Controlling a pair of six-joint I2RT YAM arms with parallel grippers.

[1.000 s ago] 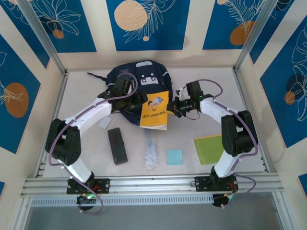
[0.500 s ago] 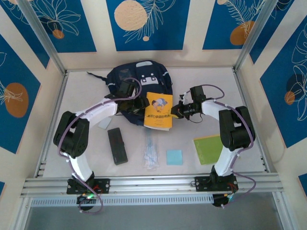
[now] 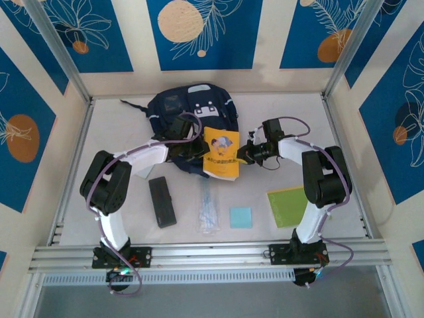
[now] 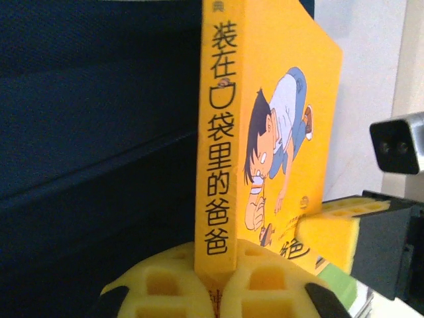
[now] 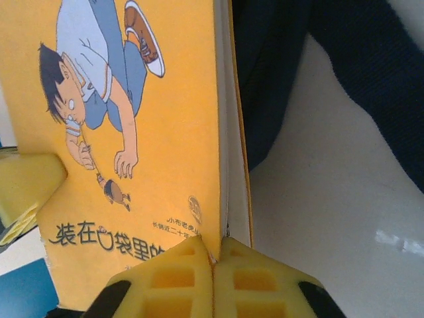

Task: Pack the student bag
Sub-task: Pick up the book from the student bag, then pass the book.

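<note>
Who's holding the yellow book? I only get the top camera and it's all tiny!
Observer: Both arms. In the left wrist view, the left gripper is shut on the book at its spine.
Operator: And the other one?
Observer: In the right wrist view, the right gripper pinches the book at its page edge.
Operator: What's on the cover?
Observer: A cartoon boy in blue, bending down.
</note>
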